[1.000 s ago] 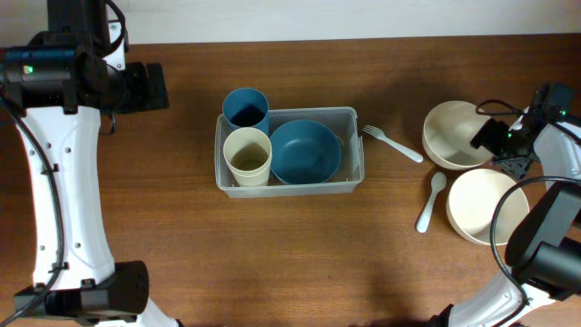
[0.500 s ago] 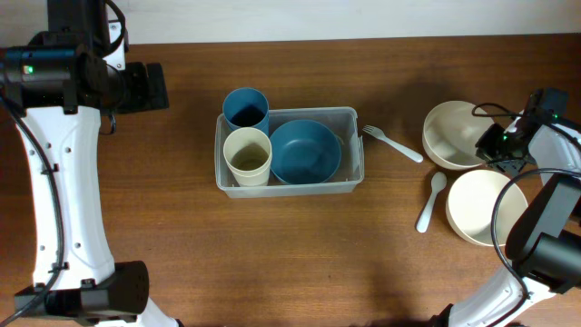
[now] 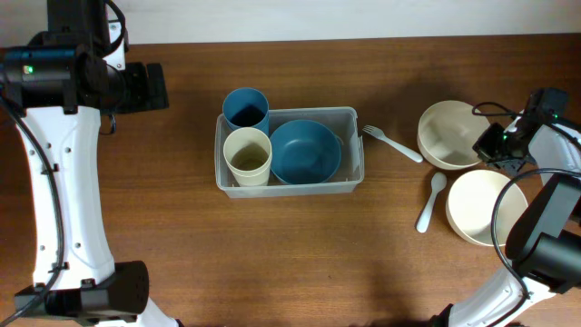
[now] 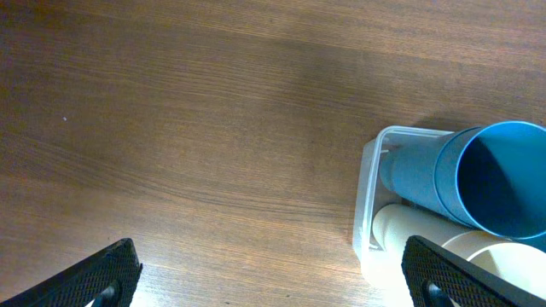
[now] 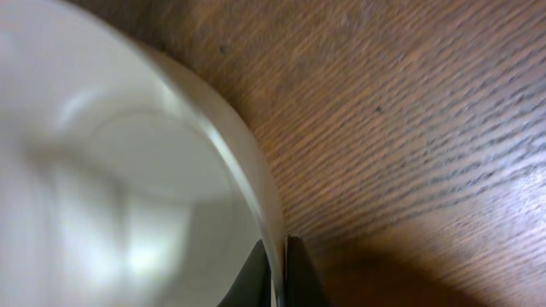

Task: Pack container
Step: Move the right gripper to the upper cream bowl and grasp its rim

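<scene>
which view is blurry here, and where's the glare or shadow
Right wrist: the cream bowl is soft and washed out with bright glare patches, the table grain beside it sharper, a dark shadow by the right gripper pinching its rim. Left wrist: crisp grain, a pale sheen across the top, blue cup sharp. Overhead: evenly lit and sharp, only faint shadows.
</scene>
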### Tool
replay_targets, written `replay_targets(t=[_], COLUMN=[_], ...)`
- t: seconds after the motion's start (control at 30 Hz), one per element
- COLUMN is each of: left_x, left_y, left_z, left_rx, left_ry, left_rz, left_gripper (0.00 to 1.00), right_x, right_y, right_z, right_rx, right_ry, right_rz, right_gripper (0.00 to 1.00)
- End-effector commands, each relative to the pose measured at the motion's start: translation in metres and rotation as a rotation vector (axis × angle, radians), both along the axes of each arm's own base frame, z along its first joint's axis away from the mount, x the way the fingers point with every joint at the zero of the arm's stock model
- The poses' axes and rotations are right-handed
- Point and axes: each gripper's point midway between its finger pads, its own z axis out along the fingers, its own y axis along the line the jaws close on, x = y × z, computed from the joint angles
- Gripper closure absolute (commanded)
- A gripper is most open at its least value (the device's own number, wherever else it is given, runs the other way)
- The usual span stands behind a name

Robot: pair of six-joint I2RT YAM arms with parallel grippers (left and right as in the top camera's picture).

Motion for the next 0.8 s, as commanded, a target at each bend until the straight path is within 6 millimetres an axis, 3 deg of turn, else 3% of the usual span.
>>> replay_targets(t=[0.0, 0.37, 0.63, 0.77], left_x=[-0.001, -0.001, -0.001, -0.001], left_y=[0.003, 0.003, 0.003, 0.003], left_z=[0.0, 0.0, 0.0, 0.0], left_rx=[0.006, 0.006, 0.006, 0.006], left_ry=[0.0, -0.001, -0.001, -0.001], left_rz=[0.015, 0.015, 0.015, 0.015], left_gripper=[0.0, 0.0, 0.0, 0.0], right_x=[0.007, 0.021, 0.018, 0.016], right_y=[0.0, -0.008, -0.007, -0.01], right_z=[0.009, 0.053, 0.053, 0.049], right_rx=[0.023, 0.005, 0.005, -0.008], right_ry=[-0.015, -0.045, -0.032, -0.015], right_rz=[-0.002, 0.003, 0.007, 0.002], right_gripper=[0.96, 0.96, 0.96, 0.81])
